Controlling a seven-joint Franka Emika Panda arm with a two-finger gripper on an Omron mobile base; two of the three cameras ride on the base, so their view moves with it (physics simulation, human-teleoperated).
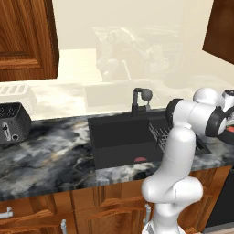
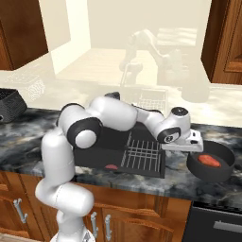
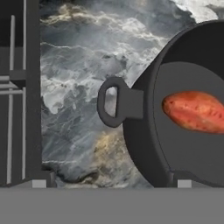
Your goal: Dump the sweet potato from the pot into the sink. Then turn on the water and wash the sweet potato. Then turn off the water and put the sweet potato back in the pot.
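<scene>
The black pot (image 2: pixel 222 171) stands on the marbled counter to the right of the sink (image 2: pixel 101 142). The orange-red sweet potato (image 2: pixel 208 160) lies inside the pot. My gripper (image 2: pixel 195 147) hovers just above the pot's left rim. In the hand view the pot (image 3: pixel 144 131) shows at the right with its loop handle (image 3: pixel 114 102) in the middle and the sweet potato (image 3: pixel 194 111) on its floor. My gripper (image 3: pixel 111 183) is open, its fingertips (image 3: pixel 39 183) far apart on either side of the handle and touching nothing.
A wire rack (image 2: pixel 142 153) sits in the sink's right half, and a flat red sliver (image 2: pixel 112 166) lies on the basin floor. The black faucet (image 1: pixel 139 100) rises behind the sink (image 1: pixel 121 137). A black toaster (image 1: pixel 13 122) stands at the far left.
</scene>
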